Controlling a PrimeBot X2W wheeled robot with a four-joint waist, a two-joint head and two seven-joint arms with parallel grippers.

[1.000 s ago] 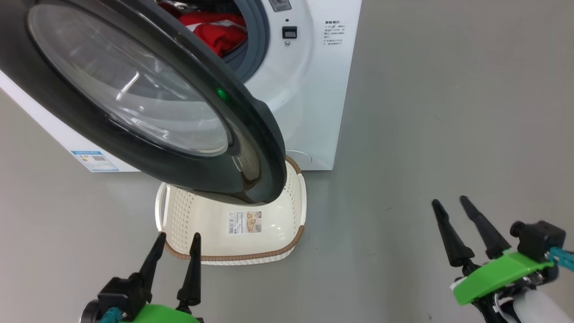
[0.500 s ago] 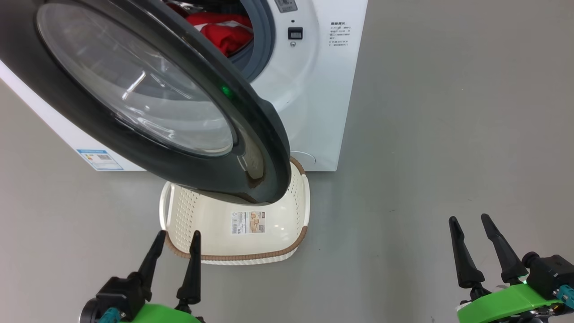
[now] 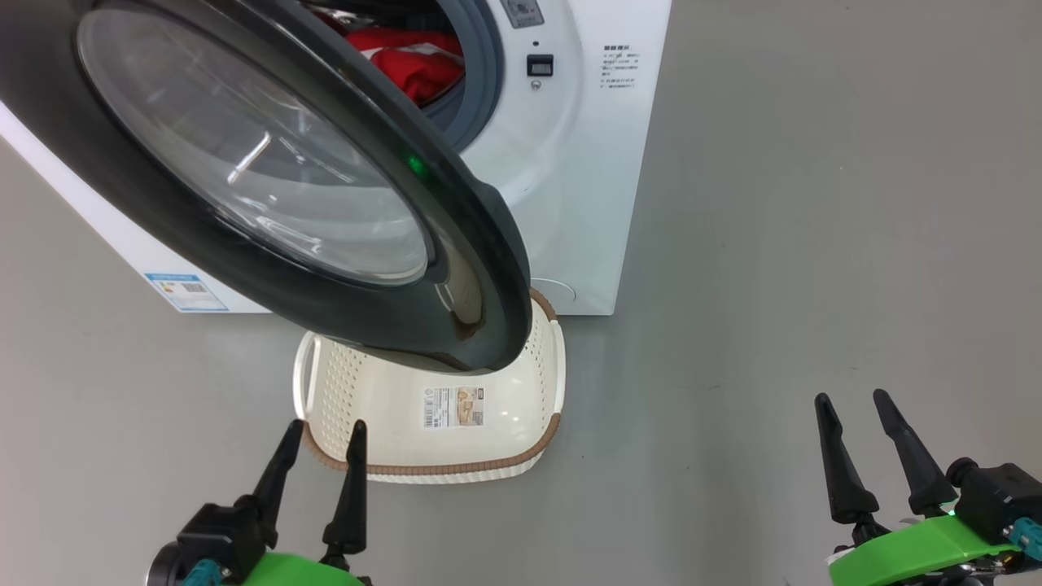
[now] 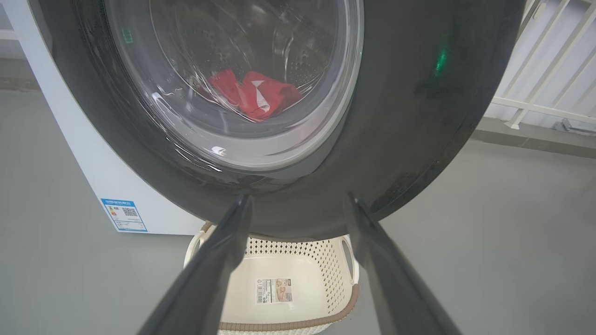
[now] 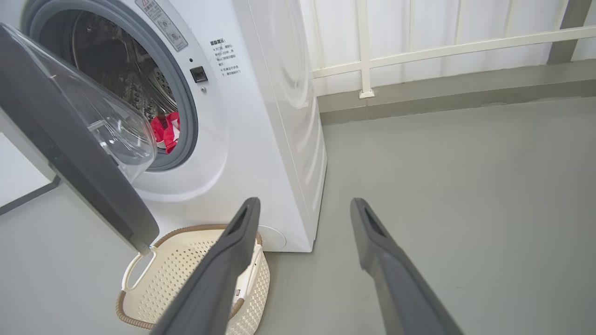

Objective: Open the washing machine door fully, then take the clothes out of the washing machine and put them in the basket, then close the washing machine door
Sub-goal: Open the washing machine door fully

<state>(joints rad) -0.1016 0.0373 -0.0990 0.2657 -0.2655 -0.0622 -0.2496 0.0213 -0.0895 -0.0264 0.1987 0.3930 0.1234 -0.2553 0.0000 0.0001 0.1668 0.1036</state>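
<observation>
Glossy black-rimmed round glass door (image 4: 409, 116); bright red garments (image 4: 260, 95) visible through its window; cream perforated plastic basket (image 4: 321, 265) on grey floor below; left tool (image 4: 296, 199), fingers spread, empty.

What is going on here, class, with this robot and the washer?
A two-armed robot is unloading a washer. The door stands partly open, swung out above the empty basket on the floor. Red clothes lie inside the washer; none are out yet. The left hand, low by the basket's near rim and facing the door, and the right hand, off to the side over bare floor, are both open and hold nothing.
</observation>
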